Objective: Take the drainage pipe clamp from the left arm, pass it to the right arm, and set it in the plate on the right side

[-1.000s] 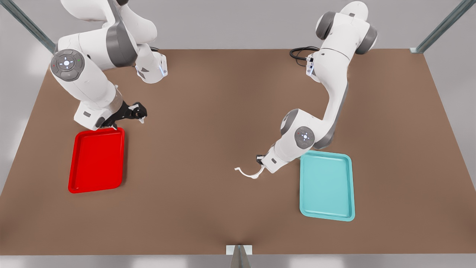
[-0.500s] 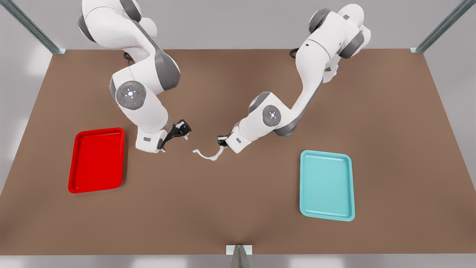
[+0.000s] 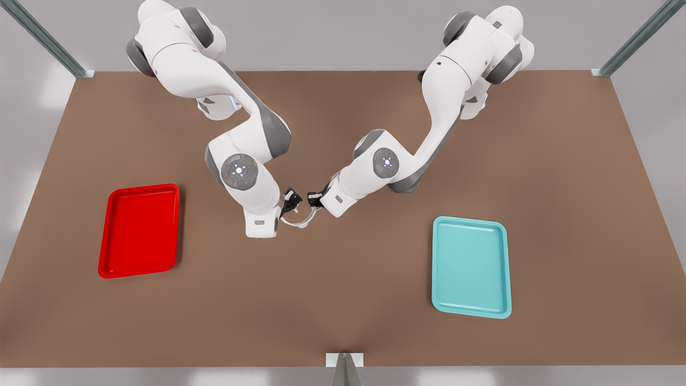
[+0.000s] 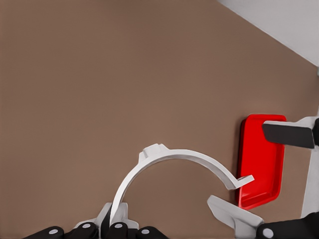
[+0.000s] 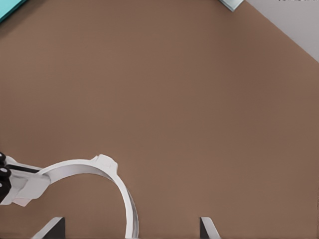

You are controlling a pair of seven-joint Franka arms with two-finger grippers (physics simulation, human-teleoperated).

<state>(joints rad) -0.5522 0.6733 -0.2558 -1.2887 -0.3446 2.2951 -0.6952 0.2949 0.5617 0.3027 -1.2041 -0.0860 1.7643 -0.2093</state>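
Note:
The white drainage pipe clamp [image 3: 300, 221] hangs above the table's middle. My left gripper [image 3: 315, 202], on the arm at the front view's right, is shut on one end of it; the left wrist view shows the arc [image 4: 174, 157] rising from the left gripper [image 4: 113, 228]. My right gripper [image 3: 292, 201], on the other arm, is open with the clamp's other end [image 5: 130, 219] between its fingers [image 5: 207, 228]. The left wrist view shows one of those fingers [image 4: 233, 215] beside the free tab. The red plate [image 3: 138, 230] lies at the front view's left.
A teal tray [image 3: 470, 265] lies at the front view's right, and a corner of it [image 5: 7, 6] appears in the right wrist view. Brown table stretches between the trays. The red plate [image 4: 261, 164] sits beyond the clamp in the left wrist view.
Both arms swung in toward the table's middle. The left gripper carried the clamp toward the front view's left, and the open right gripper came away from the red plate to the clamp's free end.

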